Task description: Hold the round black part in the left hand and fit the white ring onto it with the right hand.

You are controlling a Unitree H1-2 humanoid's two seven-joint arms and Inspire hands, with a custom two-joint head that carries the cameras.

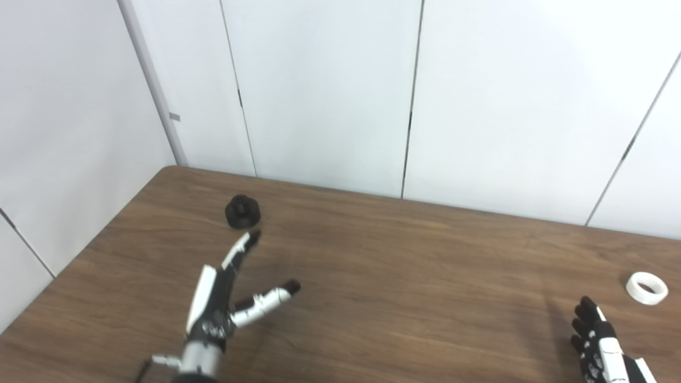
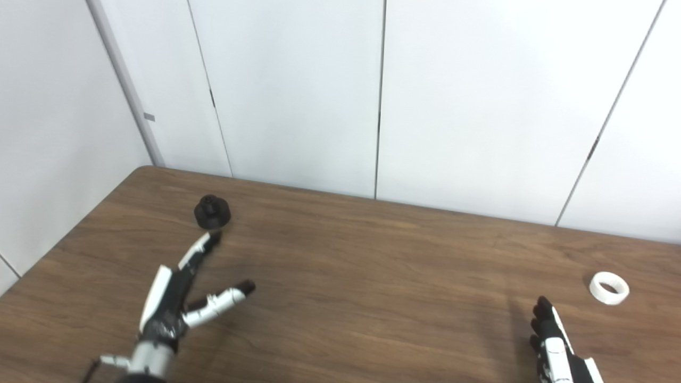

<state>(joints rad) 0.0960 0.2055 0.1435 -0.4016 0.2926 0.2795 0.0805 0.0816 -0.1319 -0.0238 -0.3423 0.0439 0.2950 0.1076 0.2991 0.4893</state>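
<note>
The round black part [image 1: 243,211] sits on the brown table at the far left, with a small knob on top. My left hand [image 1: 223,298] is open and empty, fingers stretched toward the part, its fingertips [image 1: 252,236] just short of it. The white ring [image 1: 646,288] lies flat on the table at the far right. My right hand [image 1: 598,340] is low at the bottom right, fingers pointing up and apart, holding nothing, a short way in front and left of the ring.
The wooden table [image 1: 404,276] runs to white wall panels [image 1: 330,85] at the back and left. Its left edge slants close past the black part.
</note>
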